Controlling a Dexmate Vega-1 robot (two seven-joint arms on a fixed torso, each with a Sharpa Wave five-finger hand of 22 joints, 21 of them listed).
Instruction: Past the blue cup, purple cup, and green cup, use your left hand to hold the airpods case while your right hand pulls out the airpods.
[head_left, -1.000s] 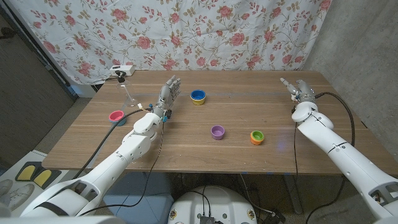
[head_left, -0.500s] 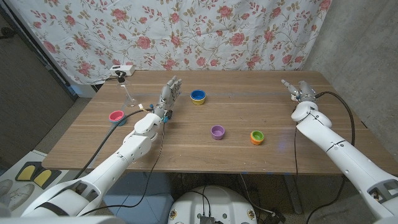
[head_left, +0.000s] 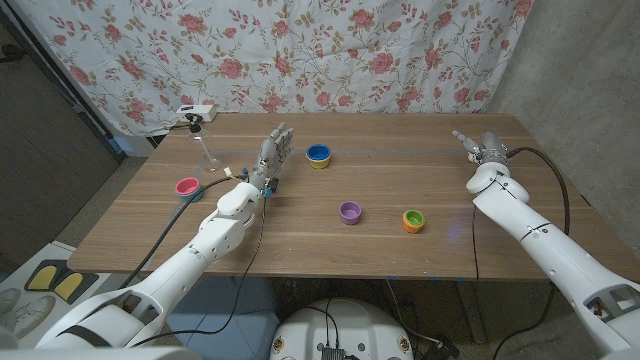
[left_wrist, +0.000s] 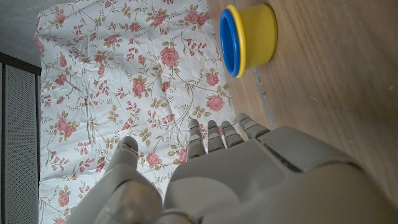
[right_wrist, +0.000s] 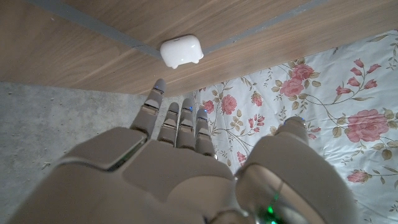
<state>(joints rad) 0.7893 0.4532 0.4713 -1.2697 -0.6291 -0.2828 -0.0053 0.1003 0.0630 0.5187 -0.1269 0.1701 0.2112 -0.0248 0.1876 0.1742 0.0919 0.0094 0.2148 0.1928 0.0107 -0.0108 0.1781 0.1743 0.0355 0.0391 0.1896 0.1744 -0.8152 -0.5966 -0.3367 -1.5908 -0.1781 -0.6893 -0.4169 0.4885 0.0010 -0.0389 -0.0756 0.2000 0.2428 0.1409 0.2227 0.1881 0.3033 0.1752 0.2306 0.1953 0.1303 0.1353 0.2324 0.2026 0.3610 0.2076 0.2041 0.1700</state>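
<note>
The white airpods case (right_wrist: 181, 51) lies shut on the wood near the table's edge, a short way beyond the fingertips of my right hand (right_wrist: 180, 162). That right hand (head_left: 483, 145) stands at the far right of the table, fingers apart, holding nothing. My left hand (head_left: 272, 152) is upright at the far left-middle, fingers spread and empty, just left of the blue cup (head_left: 319, 155), which is yellow outside (left_wrist: 247, 38). The purple cup (head_left: 349, 212) and the green cup (head_left: 413, 220), orange outside, sit in the table's middle.
A pink cup (head_left: 187, 186) sits near the table's left side. A white box is at the far left corner, behind a clear pump bottle. A floral curtain (head_left: 300, 50) hangs behind the table, and a concrete wall stands on the right.
</note>
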